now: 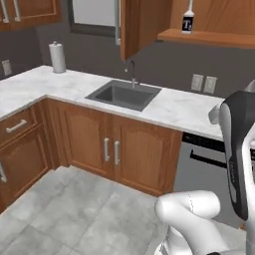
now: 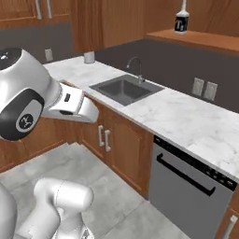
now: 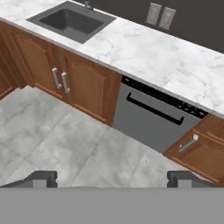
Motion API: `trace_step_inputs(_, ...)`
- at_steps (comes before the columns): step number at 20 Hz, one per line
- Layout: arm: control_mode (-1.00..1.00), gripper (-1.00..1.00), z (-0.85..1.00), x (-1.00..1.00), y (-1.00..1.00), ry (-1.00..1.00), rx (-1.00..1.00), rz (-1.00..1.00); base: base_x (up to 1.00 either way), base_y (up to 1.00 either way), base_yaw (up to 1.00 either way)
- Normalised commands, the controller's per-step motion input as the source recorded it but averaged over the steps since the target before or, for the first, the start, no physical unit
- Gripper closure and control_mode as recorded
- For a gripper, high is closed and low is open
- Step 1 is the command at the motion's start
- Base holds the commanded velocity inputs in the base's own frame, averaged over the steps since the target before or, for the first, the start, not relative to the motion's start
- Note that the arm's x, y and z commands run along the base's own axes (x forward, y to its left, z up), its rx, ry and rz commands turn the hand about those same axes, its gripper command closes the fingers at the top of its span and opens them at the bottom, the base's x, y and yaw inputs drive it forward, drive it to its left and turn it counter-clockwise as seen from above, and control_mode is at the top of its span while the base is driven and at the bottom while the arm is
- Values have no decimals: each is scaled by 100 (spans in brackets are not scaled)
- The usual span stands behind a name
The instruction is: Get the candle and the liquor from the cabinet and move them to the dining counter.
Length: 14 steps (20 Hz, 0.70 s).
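The liquor (image 1: pixel 187 20) (image 2: pixel 181 19), a small bottle with a black label and a white "T", stands upright on the lower shelf of the open cabinet (image 1: pixel 209 37) (image 2: pixel 200 40), above the worktop right of the sink. The cabinet's door (image 1: pixel 135 25) is swung open. My gripper (image 3: pixel 112 179) is open with nothing between its fingertips (image 3: pixel 42 178). It hangs well below and in front of the shelf, facing the floor and the dishwasher. The candle and the dining counter are out of view.
A marble worktop (image 1: pixel 174 107) (image 3: pixel 166 57) carries a grey sink (image 1: pixel 123 94) (image 2: pixel 125 88) with a faucet. A paper towel roll (image 1: pixel 58 57) stands at the back left. Below are wooden base cabinets (image 1: pixel 124 149) and a grey dishwasher (image 2: pixel 186 182) (image 3: pixel 148 118). Grey tile floor (image 3: pixel 65 140) lies in front.
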Motion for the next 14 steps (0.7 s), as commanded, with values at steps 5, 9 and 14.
trace_step_inputs(5, 100, -100, 0, 0, 0, 0, 0, 0, 51, 26, -64)
trace_step_inputs(9, 100, -100, 0, 0, 0, 0, 0, 0, 71, 44, -44)
trace_step_inputs(14, 100, -100, 0, 0, 0, 0, 0, 0, 77, 48, -26)
